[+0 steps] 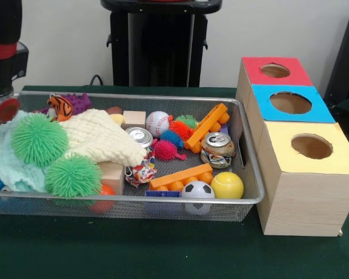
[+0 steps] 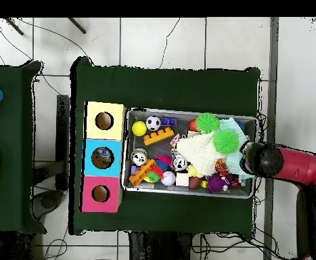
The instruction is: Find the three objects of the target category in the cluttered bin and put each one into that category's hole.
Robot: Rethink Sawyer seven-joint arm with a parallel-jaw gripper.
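Bin (image 1: 251,200) of wire mesh on the green table (image 1: 163,250), just beside three boxes with holes.

Arm (image 2: 297,166) hangs over the bin's end that is far from the boxes, probably to start the search there. The gripper (image 1: 1,110) is cut off by the picture edge, so I cannot tell if it is open or closed. A cream cloth (image 1: 102,139) and two green spiky balls (image 1: 39,139) cover that end, so things under them are hidden. Balls, cans and orange blocks (image 1: 206,127) lie in the open near the yellow box (image 1: 305,174).
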